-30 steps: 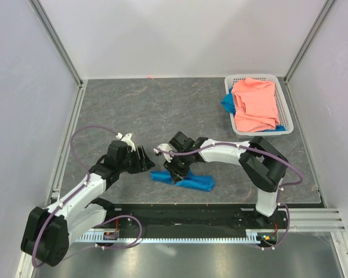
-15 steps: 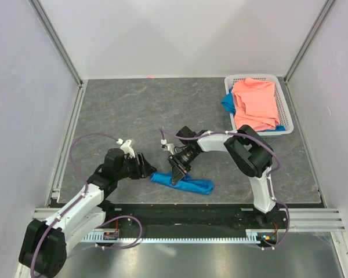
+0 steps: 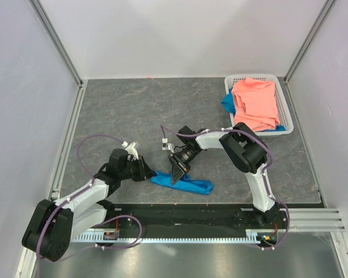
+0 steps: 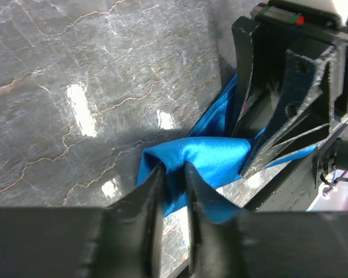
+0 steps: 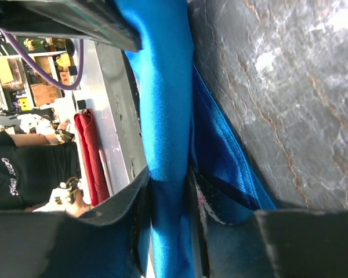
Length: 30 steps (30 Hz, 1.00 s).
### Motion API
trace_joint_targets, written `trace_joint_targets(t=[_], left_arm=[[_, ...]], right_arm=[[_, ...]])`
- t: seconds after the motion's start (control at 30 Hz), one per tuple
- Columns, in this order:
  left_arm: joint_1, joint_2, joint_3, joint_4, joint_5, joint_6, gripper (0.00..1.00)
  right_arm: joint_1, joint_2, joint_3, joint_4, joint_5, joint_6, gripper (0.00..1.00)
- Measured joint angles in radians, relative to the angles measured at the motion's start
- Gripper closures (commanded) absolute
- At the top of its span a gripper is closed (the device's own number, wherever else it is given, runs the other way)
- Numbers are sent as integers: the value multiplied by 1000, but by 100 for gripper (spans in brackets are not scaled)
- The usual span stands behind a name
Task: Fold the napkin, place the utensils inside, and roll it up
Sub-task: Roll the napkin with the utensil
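Observation:
The bright blue napkin (image 3: 185,183) lies as a long narrow roll near the table's front edge. My left gripper (image 3: 146,172) is at its left end, shut on a fold of the napkin (image 4: 197,159), as the left wrist view (image 4: 173,169) shows. My right gripper (image 3: 175,175) stands over the roll's left part, its jaws shut across the napkin (image 5: 165,104) in the right wrist view (image 5: 171,174). The right gripper's fingers (image 4: 278,110) show just beyond the cloth in the left wrist view. The black utensil is not in view in any frame.
A white basket (image 3: 285,98) stands at the back right, holding a salmon-pink cloth (image 3: 255,104) with a blue scrap (image 3: 227,104) beneath it. The black front rail (image 3: 185,214) runs just in front of the roll. Walls enclose the table.
My left gripper has moved forward and right to the napkin's left end and closed on it. The right arm's elbow has swung back; its gripper stays on the roll.

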Motion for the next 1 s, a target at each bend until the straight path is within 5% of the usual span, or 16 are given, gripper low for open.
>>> trace_joint_targets(t=[0.17,0.27,0.5,0.63,0.8,1.0], left_arm=[[0,39,0,10,1,-6,98],[0,53,11,-5,-9,-6,98],[0,134,103,-105,-34,-6,98],[5,204,167,-163,-31,-10,98],[18,264,216,-206,-17,-10,98],[23,289,237,-227,-3,-10,98]], right_arm=[[2,-29,12,-25,27,20,32],[4,-103,11,-23,144,21,28],[14,-385,-84,75,450,8,25],[149,-528,-196,159,712,-30,23],[357,-555,-256,212,935,-82,22],[429,-510,-264,234,1100,-126,25]])
